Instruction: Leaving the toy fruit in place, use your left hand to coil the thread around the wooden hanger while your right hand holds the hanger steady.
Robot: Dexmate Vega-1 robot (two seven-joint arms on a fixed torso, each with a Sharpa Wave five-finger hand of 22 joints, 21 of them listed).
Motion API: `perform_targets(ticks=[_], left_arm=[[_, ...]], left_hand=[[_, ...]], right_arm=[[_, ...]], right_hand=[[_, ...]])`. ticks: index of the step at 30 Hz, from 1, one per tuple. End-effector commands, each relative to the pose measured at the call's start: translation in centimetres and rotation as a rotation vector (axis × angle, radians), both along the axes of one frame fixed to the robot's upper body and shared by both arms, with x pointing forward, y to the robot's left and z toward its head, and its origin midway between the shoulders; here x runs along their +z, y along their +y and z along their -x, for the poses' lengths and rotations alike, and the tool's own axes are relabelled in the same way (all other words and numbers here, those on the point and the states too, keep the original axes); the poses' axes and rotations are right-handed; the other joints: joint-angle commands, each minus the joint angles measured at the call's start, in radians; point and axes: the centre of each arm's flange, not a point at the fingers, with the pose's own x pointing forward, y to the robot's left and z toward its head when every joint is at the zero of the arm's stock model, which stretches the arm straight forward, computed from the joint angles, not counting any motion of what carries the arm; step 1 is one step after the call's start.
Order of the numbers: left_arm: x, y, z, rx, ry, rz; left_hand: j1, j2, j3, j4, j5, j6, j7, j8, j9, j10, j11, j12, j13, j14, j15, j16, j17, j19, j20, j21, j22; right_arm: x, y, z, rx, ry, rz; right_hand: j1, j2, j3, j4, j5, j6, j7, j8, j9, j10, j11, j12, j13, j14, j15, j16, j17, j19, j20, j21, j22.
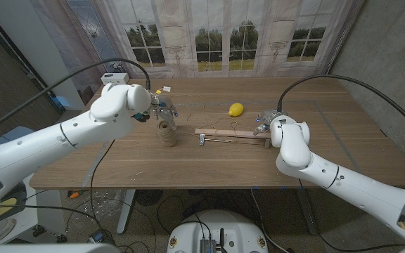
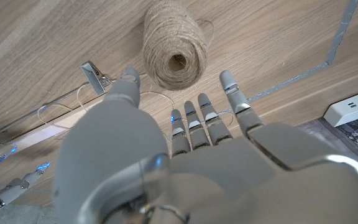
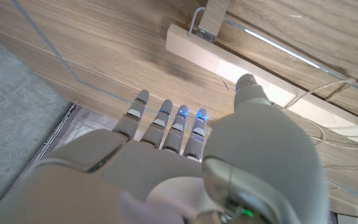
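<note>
Left robot hand (image 2: 191, 143) and right robot hand (image 3: 185, 149) hover, fingers extended, holding nothing.

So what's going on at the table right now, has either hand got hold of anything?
Neither hand holds anything as far as the views show. The left hand hovers with fingers spread above the ball of brown jute twine. The right hand is at the right end of the pale wooden hanger bar with metal clips; whether it touches it is unclear. Thin thread lies loose on the wooden table, and the yellow toy lemon sits behind the hanger.
</note>
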Motion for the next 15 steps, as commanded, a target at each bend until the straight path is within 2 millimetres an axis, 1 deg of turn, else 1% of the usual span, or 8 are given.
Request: perform_targets(ticks=[1,4,6,9,10,12,13,15], left_arm=[[0.0,0.6,1.6,-0.062,-0.186,0.058],[0.0,0.9,2.1,-0.095,-0.258,0.097],[-0.1,1.2,2.4,-0.12,-0.305,0.127],[-0.2,1.5,2.8,-0.152,-0.379,0.163],[-0.2,1.7,2.9,-0.165,-0.402,0.177],[-0.4,2.1,3.2,-0.202,-0.465,0.223],[-0.4,2.1,3.2,-0.207,-0.468,0.225],[-0.5,2.3,3.3,-0.235,-0.496,0.259]], left_hand=[[-0.038,0.016,-0.013,0.019,0.009,-0.018,-0.003,0.008,-0.01,-0.023,0.003,-0.005,-0.006,-0.024,0.002,0.004,-0.007,-0.019,0.001,-0.018,0.0],[-0.07,0.029,-0.021,0.037,0.007,-0.037,-0.018,0.006,-0.019,-0.041,0.0,-0.006,-0.012,-0.033,-0.002,0.006,-0.014,-0.025,-0.001,-0.03,0.0],[-0.089,0.04,-0.025,0.049,0.005,-0.043,-0.022,0.008,-0.022,-0.045,0.003,-0.005,-0.015,-0.04,0.001,0.007,-0.018,-0.029,0.0,-0.036,0.0],[-0.102,0.052,-0.025,0.058,0.004,-0.046,-0.028,0.01,-0.026,-0.048,0.003,-0.003,-0.019,-0.042,0.003,0.009,-0.021,-0.034,-0.001,-0.042,0.0],[-0.106,0.056,-0.025,0.061,0.003,-0.046,-0.03,0.01,-0.027,-0.044,0.003,-0.001,-0.02,-0.041,0.002,0.01,-0.022,-0.035,-0.002,-0.044,0.0],[-0.121,0.069,-0.025,0.07,0.001,-0.044,-0.031,0.013,-0.03,-0.035,0.009,0.004,-0.023,-0.034,0.0,0.015,-0.025,-0.035,-0.013,-0.048,0.0],[-0.132,0.078,-0.026,0.077,-0.001,-0.033,-0.032,0.018,-0.033,-0.026,0.011,0.009,-0.026,-0.03,-0.003,0.018,-0.028,-0.034,-0.014,-0.052,0.001],[-0.142,0.088,-0.025,0.083,-0.002,-0.032,-0.031,0.019,-0.035,-0.017,0.016,0.013,-0.029,-0.022,-0.006,0.021,-0.031,-0.03,-0.018,-0.054,0.001]], right_arm=[[0.0,-0.4,1.0,0.083,-0.162,-0.082],[0.1,-0.7,1.1,0.118,-0.199,-0.126],[0.1,-0.9,1.2,0.15,-0.224,-0.155],[0.0,-1.1,1.2,0.187,-0.254,-0.199],[0.1,-1.2,1.3,0.199,-0.266,-0.218],[0.1,-1.4,1.3,0.234,-0.295,-0.262],[0.1,-1.4,1.3,0.238,-0.297,-0.265],[0.2,-1.5,1.3,0.257,-0.315,-0.299]], right_hand=[[-0.013,0.028,0.005,0.016,0.005,0.011,0.014,0.01,0.001,0.005,0.018,0.007,0.0,-0.008,-0.044,0.012,0.0,0.024,-0.002,0.003,0.003],[-0.022,0.041,0.007,0.022,0.002,0.01,0.018,0.01,0.001,0.003,0.023,0.008,-0.001,-0.012,-0.039,0.013,-0.001,0.031,-0.005,0.004,0.003],[-0.027,0.045,0.007,0.025,-0.001,0.009,0.023,0.011,0.001,0.0,0.029,0.007,-0.001,-0.014,-0.033,0.013,-0.003,0.041,-0.007,0.006,0.003],[-0.036,0.051,0.007,0.03,-0.005,0.01,0.029,0.012,0.0,-0.002,0.034,0.008,-0.001,-0.012,-0.03,0.016,-0.004,0.051,-0.008,0.008,0.003],[-0.039,0.052,0.006,0.031,-0.006,0.01,0.03,0.012,0.0,-0.002,0.035,0.008,-0.002,-0.011,-0.03,0.017,-0.004,0.053,-0.008,0.009,0.003],[-0.05,0.058,0.005,0.037,-0.012,0.018,0.037,0.015,0.0,0.005,0.044,0.012,-0.002,-0.006,-0.029,0.02,-0.006,0.068,-0.011,0.013,0.004],[-0.053,0.062,0.006,0.038,-0.015,0.021,0.038,0.017,0.0,0.01,0.046,0.014,-0.003,0.006,-0.032,0.025,-0.008,0.072,-0.013,0.013,0.004],[-0.055,0.064,0.007,0.037,-0.018,0.032,0.043,0.021,0.0,0.018,0.047,0.017,-0.003,0.013,-0.03,0.028,-0.011,0.079,-0.017,0.014,0.004]])
